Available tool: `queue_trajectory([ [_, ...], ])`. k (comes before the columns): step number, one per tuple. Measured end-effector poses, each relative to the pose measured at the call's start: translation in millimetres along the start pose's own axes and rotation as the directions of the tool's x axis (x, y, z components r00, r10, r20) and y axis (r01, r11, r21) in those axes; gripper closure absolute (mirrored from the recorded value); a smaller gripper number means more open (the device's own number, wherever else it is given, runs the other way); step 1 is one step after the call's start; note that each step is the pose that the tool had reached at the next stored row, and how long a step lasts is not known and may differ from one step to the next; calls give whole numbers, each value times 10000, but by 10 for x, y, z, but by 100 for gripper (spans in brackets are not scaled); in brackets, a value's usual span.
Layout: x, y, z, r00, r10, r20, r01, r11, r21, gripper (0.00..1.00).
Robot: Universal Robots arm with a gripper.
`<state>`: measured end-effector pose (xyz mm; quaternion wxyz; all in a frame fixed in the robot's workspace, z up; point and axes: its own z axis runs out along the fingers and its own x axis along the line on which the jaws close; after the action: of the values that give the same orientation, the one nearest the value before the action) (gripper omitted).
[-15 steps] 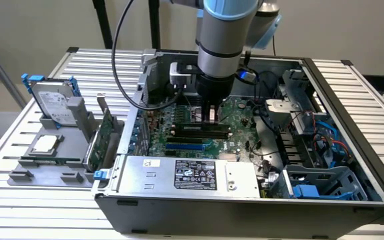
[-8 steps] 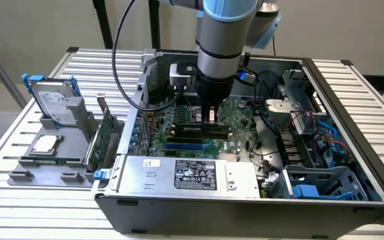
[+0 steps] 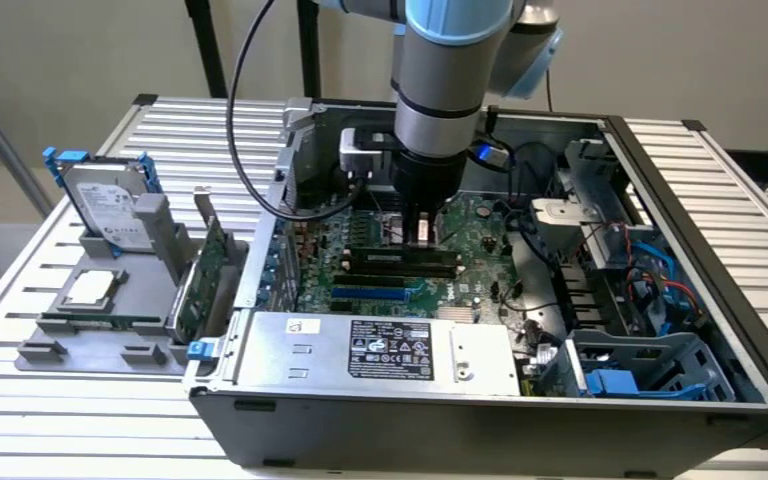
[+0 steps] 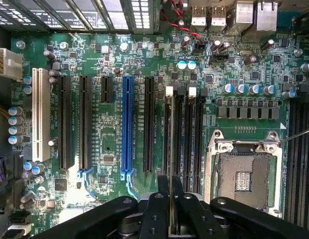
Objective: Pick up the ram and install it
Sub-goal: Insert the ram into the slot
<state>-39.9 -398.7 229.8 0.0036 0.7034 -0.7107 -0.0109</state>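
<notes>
My gripper reaches down into the open computer case, just over the motherboard. In the wrist view its two black fingers stand close together on a thin board seen edge-on, the ram. The ram hangs upright and in line with the black memory slots, above the first slot, whose white latch is at the far end. The same slots lie directly under the gripper in the exterior view. I cannot tell whether the ram touches the slot.
An empty processor socket lies beside the slots, with expansion slots, one of them blue, on the other side. At the exterior view's left, a grey fixture holds a hard drive, an expansion card and a chip.
</notes>
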Motion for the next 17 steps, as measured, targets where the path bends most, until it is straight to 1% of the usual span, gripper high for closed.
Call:
queue_trajectory([
  [7,-8,0,17,10000,35,-89,-35,10000,1,100],
  [10,-10,0,19,9998,41,-172,-41,10000,3,100],
  [11,-11,0,21,9998,42,-185,-42,10000,2,100],
  [12,-11,0,21,9998,43,-192,-43,10000,2,100],
  [17,-26,0,27,9998,73,-193,-73,10000,3,100],
])
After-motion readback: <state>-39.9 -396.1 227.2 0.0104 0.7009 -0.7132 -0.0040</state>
